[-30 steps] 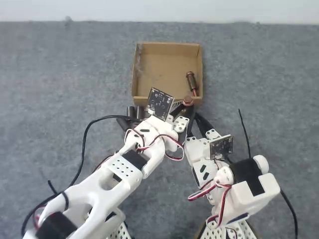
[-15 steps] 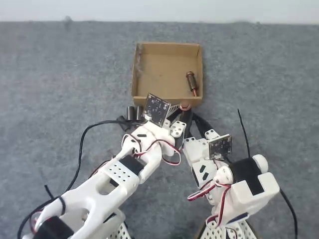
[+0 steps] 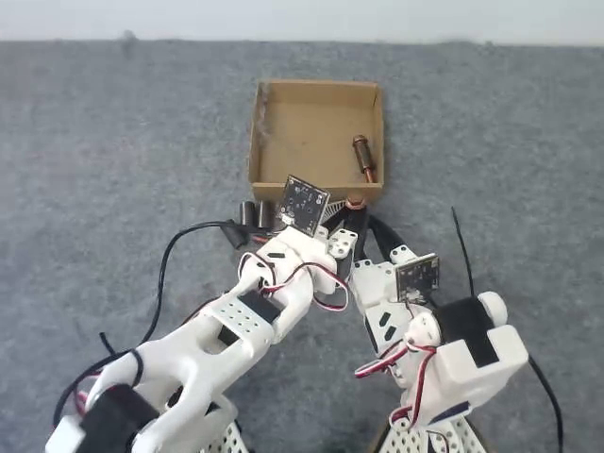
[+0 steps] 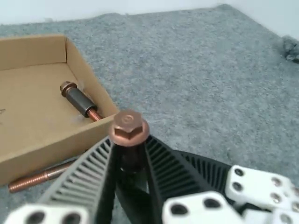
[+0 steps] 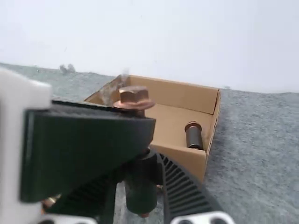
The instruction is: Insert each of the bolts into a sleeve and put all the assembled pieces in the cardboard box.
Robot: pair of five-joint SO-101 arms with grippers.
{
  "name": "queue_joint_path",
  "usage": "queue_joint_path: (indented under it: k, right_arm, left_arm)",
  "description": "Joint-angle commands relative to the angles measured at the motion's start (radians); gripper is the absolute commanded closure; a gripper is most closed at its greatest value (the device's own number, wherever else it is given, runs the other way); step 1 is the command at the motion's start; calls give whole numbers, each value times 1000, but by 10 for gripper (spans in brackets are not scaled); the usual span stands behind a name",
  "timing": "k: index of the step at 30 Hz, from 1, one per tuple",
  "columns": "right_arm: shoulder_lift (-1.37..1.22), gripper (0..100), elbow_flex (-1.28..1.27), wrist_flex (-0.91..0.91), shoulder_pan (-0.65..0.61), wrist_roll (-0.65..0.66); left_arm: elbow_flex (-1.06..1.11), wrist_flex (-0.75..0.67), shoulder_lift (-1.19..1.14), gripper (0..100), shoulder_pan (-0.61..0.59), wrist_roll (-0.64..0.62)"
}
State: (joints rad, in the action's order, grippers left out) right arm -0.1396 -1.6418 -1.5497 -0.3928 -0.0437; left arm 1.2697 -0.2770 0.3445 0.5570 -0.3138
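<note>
Left gripper [image 4: 130, 156] edged down, fingers [image 4: 91, 175] pinching copper bolt [image 4: 131, 161] under its hex head, right gripper [image 3: 366, 225] hold unclear

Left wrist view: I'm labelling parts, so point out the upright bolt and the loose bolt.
upright bolt [image 4: 127, 127]: left wrist view, hex head.
loose bolt [image 4: 44, 176]: left wrist view, threaded shank.

Setting: robotics lab bench. Evidence: a grey felt-like mat [image 3: 104, 151] covering the table, a bare white wall [image 3: 302, 19] behind, and two white plastic servo arms [image 3: 236, 326] mounted side by side, with exposed red-and-white leads [image 3: 321, 276] and a trailing black cable [image 3: 160, 283].
</note>
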Motion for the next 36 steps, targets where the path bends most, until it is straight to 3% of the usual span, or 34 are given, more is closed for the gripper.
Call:
queue_joint_path:
  k: [1,10,17,36]
  right_arm:
    - [48,992,-31,-10,22,-6]
    - [48,992,-31,-15,24,-6]
    - [50,992,-31,-18,38,-6]
    - [50,992,-31,-18,38,-6]
  left_arm:
    - [22,-6,-51,987,3,-8]
    - [22,-6,-51,982,3,-9]
    - [24,-2,-51,855,-5,-61]
    - [54,8,-2,852,-44,-58]
